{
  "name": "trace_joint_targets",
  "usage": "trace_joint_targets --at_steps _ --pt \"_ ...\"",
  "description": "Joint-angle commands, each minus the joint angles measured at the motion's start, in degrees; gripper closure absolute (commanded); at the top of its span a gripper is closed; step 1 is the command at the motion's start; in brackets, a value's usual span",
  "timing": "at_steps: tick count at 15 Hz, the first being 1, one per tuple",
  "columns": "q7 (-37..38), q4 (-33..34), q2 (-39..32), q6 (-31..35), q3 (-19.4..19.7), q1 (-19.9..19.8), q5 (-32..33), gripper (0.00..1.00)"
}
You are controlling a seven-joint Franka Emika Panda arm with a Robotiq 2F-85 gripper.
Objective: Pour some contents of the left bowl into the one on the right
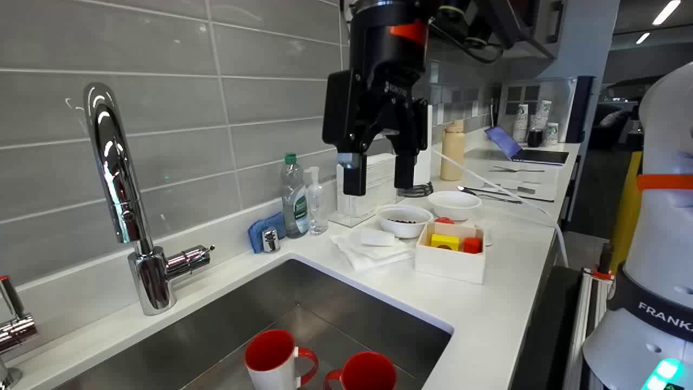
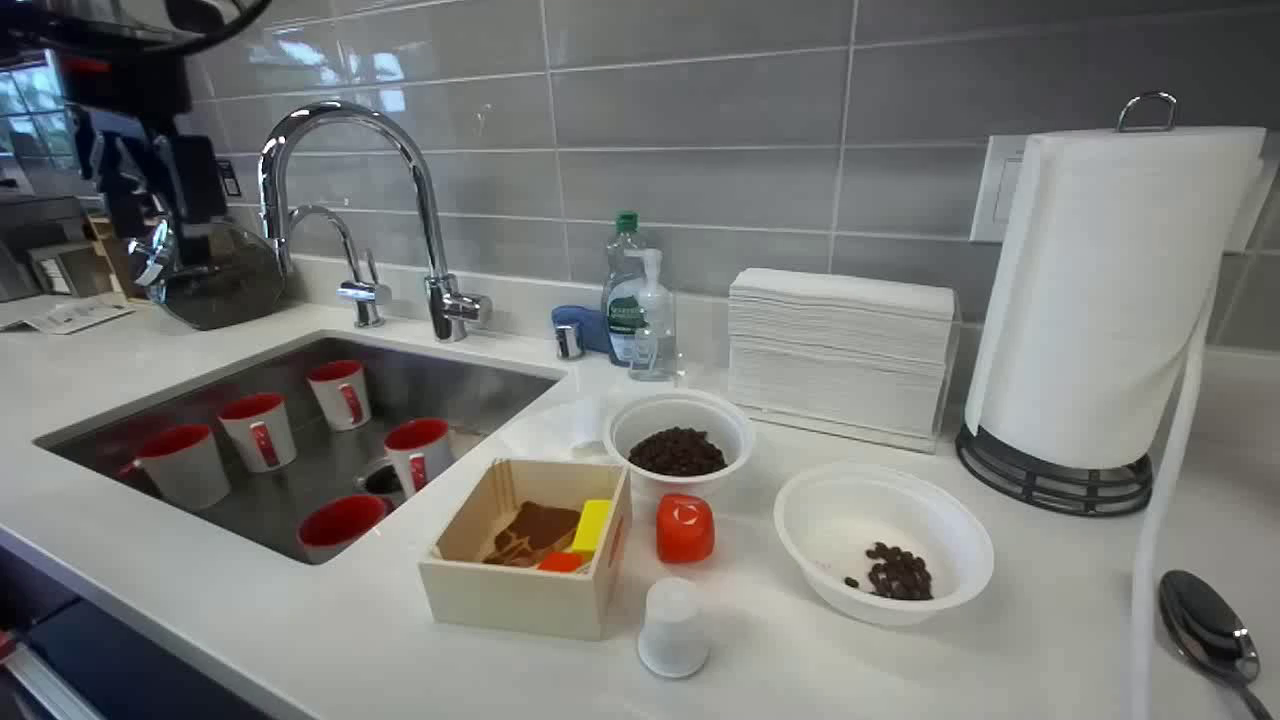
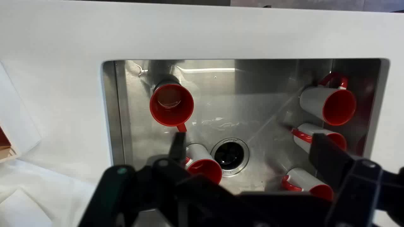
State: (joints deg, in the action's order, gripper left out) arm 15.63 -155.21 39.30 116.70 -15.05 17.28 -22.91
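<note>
The left bowl is white, upright and holds a pile of dark bean-like pieces. It also shows in an exterior view. The right bowl is white and upright, with a smaller heap of the same pieces on its bottom. It also shows in an exterior view, where its inside is hard to see. My gripper is open and empty, fingers down, high over the sink and well away from both bowls. In the wrist view the gripper has its fingers wide apart; neither bowl shows there.
A wooden box with blocks, a red object and a white cup-like piece stand near the bowls. A napkin stack, a paper towel roll and a white cable are close. The sink holds several red-and-white mugs.
</note>
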Motion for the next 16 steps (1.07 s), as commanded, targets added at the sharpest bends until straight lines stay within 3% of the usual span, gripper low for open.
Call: trace_joint_targets --at_steps 1,12,16 --pt "-0.1 0.1 0.1 -0.2 -0.2 -0.3 -0.1 0.00" --pt "-0.1 0.1 0.1 -0.2 -0.2 -0.3 -0.1 0.00" --pt "0.1 -0.2 -1.3 7.8 -2.1 -4.2 6.3 0.00"
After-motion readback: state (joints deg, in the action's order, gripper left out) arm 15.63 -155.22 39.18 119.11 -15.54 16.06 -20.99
